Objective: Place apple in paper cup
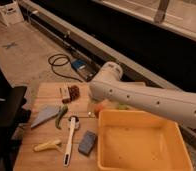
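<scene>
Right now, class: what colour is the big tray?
Yellow tray, camera view; gripper jaws hidden beneath arm.

The white arm [151, 102] spans the far right of the tabletop [47, 95], closing off the ground beneath it; the gripper [93, 111] sits high under its end, just beside the far left corner of the yellow bin [141, 147]. The bin fills the near right, open from above. In the left middle, a grey wedge [45, 116], a green vegetable [61, 116], a white-handled tool [70, 137], a blue-grey sponge [87, 142] and a yellow tool [47, 146] crowd close. A brown block [71, 92] stands far. Bare wood shows at the far left.
</scene>
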Controlling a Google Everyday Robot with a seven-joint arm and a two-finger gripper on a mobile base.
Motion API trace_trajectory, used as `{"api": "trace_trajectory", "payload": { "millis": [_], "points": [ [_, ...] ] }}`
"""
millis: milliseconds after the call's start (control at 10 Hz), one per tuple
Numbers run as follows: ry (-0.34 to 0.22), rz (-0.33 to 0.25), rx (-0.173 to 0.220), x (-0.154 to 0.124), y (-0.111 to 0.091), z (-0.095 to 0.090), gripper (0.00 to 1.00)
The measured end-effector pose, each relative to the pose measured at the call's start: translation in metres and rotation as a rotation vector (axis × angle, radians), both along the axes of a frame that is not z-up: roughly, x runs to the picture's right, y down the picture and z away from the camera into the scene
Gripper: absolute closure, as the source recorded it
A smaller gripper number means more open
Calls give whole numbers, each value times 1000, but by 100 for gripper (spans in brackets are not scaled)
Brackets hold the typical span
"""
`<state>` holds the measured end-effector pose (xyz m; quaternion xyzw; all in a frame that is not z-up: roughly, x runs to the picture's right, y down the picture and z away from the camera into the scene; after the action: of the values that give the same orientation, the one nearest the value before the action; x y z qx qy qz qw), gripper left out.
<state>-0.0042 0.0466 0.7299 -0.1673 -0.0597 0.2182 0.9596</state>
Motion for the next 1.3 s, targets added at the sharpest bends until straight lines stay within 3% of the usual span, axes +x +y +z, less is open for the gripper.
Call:
{"api": "trace_trajectory", "payload": {
  "millis": [500,900,1300],
  "points": [
    [14,113,-128,2,27,58,20],
    [44,128,-195,10,29,83,20],
    [92,131,-282,21,46,118,20]
  ]
}}
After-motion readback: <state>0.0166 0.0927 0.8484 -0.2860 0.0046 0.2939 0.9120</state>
